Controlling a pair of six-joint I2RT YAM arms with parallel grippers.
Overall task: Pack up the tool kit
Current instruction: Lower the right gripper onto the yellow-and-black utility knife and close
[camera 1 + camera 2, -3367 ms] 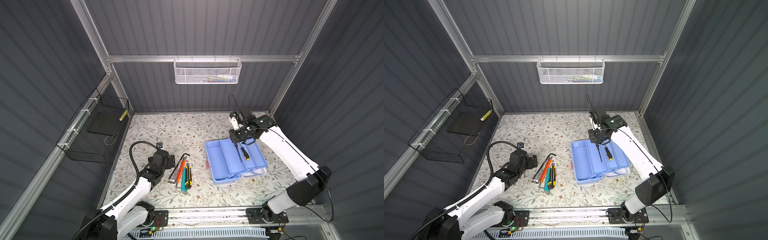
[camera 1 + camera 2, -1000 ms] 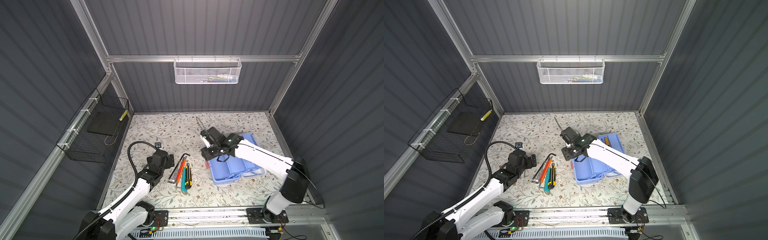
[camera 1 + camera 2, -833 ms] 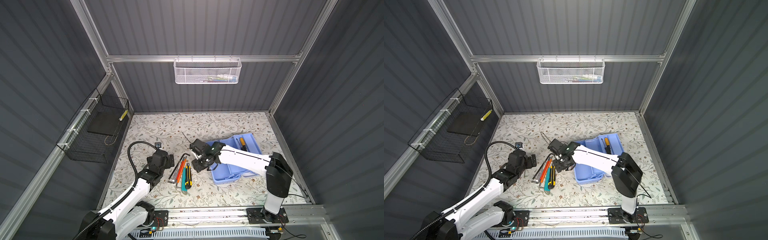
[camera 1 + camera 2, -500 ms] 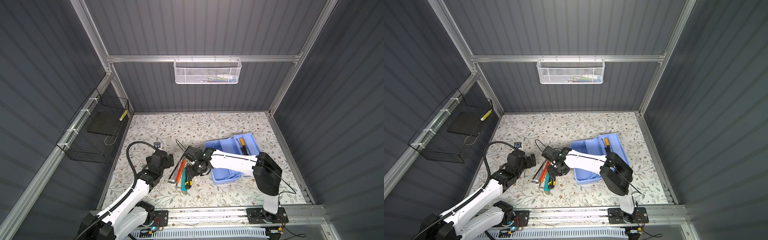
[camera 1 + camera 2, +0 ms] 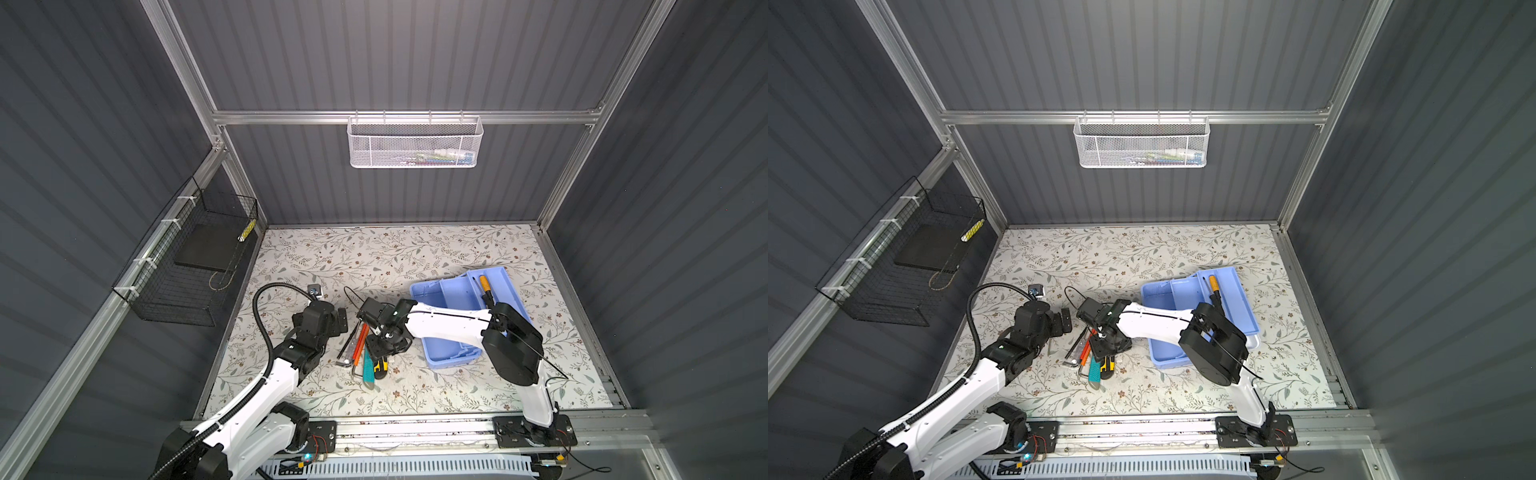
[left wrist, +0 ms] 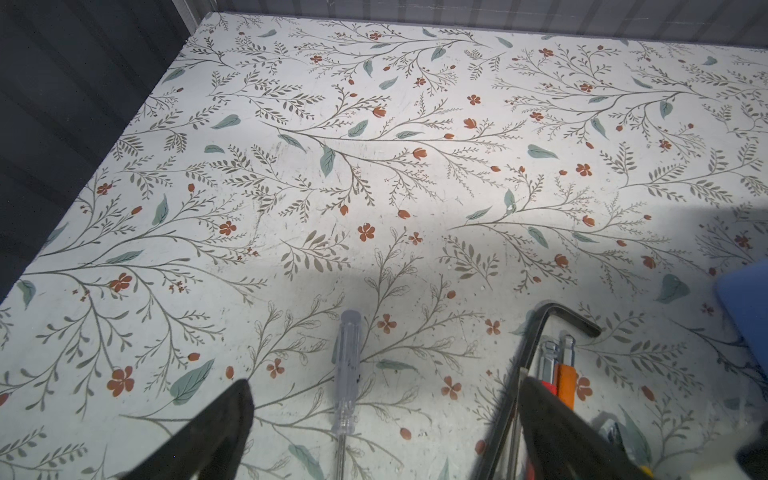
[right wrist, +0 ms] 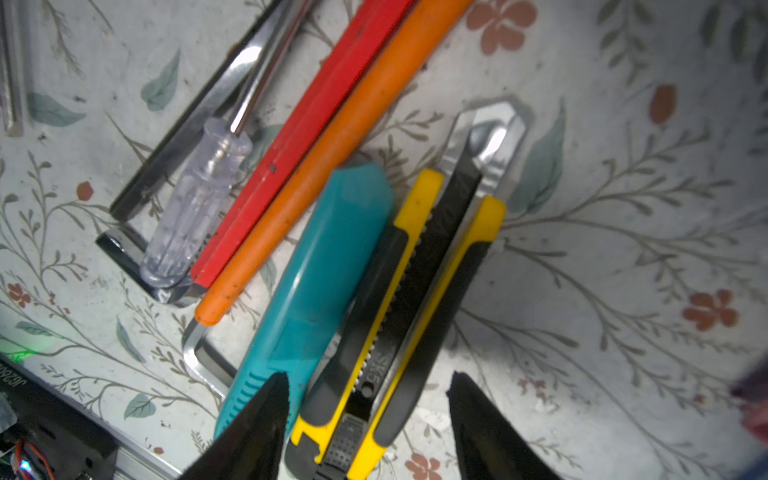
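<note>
On the floral table [image 5: 374, 253], nearest the arm bases and left of the middle, lies a pile of hand tools. A teal utility knife [image 7: 316, 266] and a yellow-and-black utility knife [image 7: 399, 316] lie side by side. Beside them are a slim orange cutter [image 7: 332, 137], a slim red cutter [image 7: 316, 104] and a clear-handled screwdriver [image 7: 195, 208], which lies across a dark hex key [image 7: 178, 137]. The right tool [image 7: 368, 399] hangs low over the pile, jaws apart, straddling the yellow-and-black knife without clamping it. Just left, the left tool [image 6: 386, 399] stands wide open above a second clear-handled screwdriver [image 6: 347, 374], holding nothing. Right of the pile sits the open light-blue tool box [image 5: 436, 293], with an orange-and-black screwdriver [image 5: 485, 286] in its far tray. A black wire basket [image 5: 191, 266] hangs on the left wall and a white mesh basket [image 5: 411, 145] on the back wall.
</note>
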